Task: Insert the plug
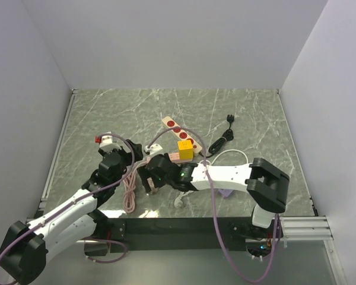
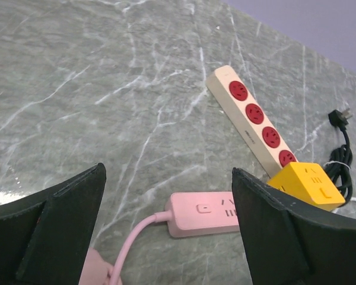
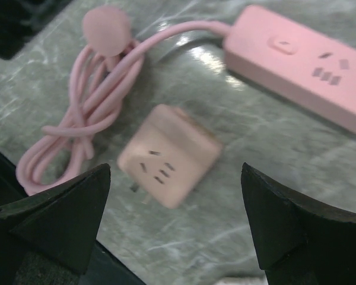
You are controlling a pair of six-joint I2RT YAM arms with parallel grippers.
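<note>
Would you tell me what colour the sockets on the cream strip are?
The sockets are red; the left wrist view shows them best.

The top camera is looking down from high above the near edge, taking in the whole table (image 1: 107, 113). The left wrist camera is sitting low and close, facing far-right across the pink strip (image 2: 204, 212) toward the plug (image 2: 305, 184). The right wrist camera is hovering nearer, looking steeply down on that same pink strip and a pink cube (image 3: 169, 154).

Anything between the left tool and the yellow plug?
Yes. The pink power strip lies flat on the table between the open left tool and the yellow plug; you'd probably have to pass over it.
</note>
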